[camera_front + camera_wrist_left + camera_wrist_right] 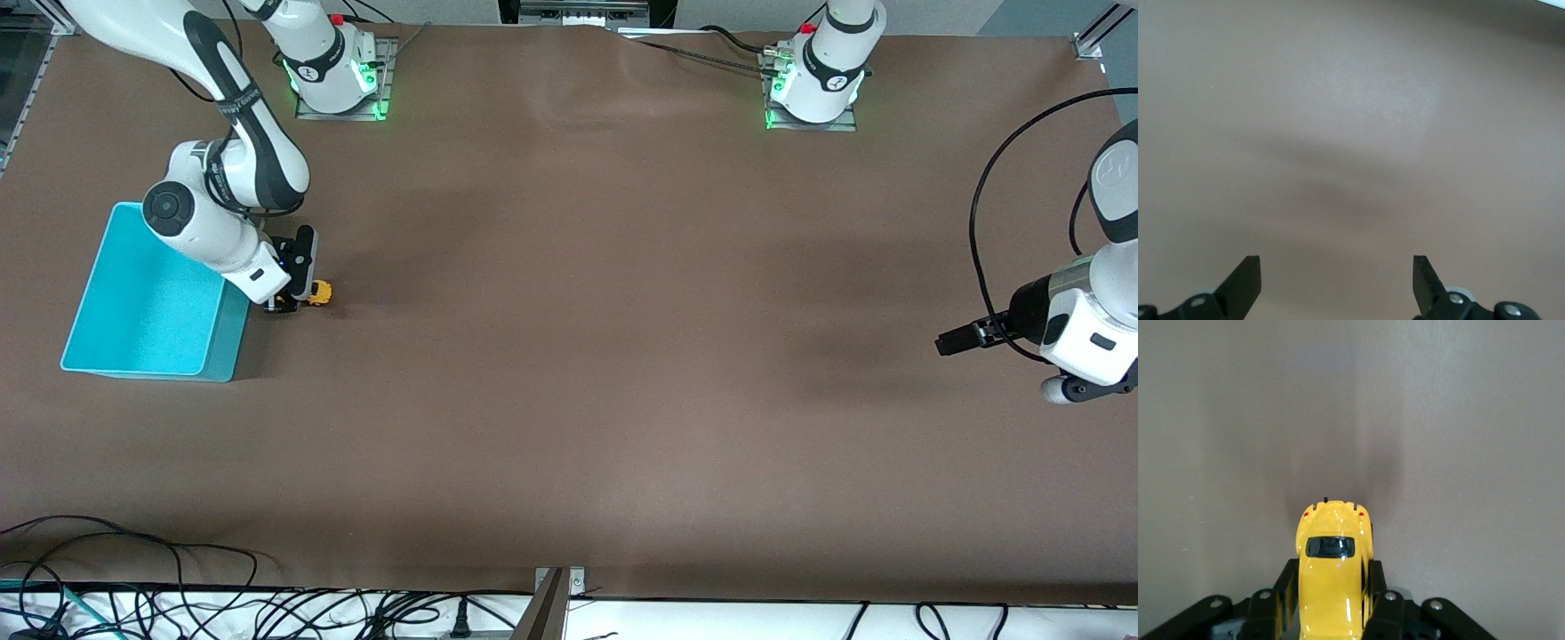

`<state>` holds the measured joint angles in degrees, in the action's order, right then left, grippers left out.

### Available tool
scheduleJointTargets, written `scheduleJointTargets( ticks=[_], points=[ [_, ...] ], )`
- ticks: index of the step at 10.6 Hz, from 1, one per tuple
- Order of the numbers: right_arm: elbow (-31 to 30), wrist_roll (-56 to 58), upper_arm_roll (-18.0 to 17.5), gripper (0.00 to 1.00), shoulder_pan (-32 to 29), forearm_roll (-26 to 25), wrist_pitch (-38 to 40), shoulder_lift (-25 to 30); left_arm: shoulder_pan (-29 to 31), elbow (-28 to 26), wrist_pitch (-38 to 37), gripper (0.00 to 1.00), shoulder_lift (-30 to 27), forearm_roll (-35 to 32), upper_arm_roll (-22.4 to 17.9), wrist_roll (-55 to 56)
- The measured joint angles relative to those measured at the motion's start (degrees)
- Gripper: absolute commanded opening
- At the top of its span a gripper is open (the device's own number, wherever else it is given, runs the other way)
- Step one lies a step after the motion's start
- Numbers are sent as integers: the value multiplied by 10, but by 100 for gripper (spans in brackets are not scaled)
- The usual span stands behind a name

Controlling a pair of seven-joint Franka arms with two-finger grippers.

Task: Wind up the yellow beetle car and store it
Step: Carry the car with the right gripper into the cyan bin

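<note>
The right hand grips the yellow beetle car on the counter, just beside the cyan bin. The left hand waits, fingers wide, well apart from the bin.

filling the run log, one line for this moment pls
right pincer: shut on yellow beetle car, beside cyan bin | left pincer: open, waiting

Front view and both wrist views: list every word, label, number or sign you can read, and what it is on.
No readable text.
Round emblems on the arm bases: too small to read.
yellow beetle car, in the shut right claw: no lettering.
cyan bin: unmarked.
Left claw, open over bare table: unmarked.
</note>
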<state>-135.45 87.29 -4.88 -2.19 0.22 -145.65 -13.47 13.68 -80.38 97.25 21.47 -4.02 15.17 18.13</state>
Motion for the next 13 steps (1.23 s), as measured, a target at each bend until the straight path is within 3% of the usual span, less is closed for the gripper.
scheduleJointTargets(
  ticks=[4, 8, 10, 13],
  points=[
    [17, 21, -4, 0, 0, 20, 154, 94, 0, 0, 0, 100, 0, 0, 0, 0],
    [105, 143, -2, 0, -50, 48, 338, 137, 0, 0, 0, 100, 0, 0, 0, 0],
    [112, 241, 1, 0, -108, 37, 346, 134, 0, 0, 0, 100, 0, 0, 0, 0],
    [113, 329, 2, 0, -180, -47, 298, 91, 0, 1, 0, 100, 0, 0, 0, 0]
  ],
)
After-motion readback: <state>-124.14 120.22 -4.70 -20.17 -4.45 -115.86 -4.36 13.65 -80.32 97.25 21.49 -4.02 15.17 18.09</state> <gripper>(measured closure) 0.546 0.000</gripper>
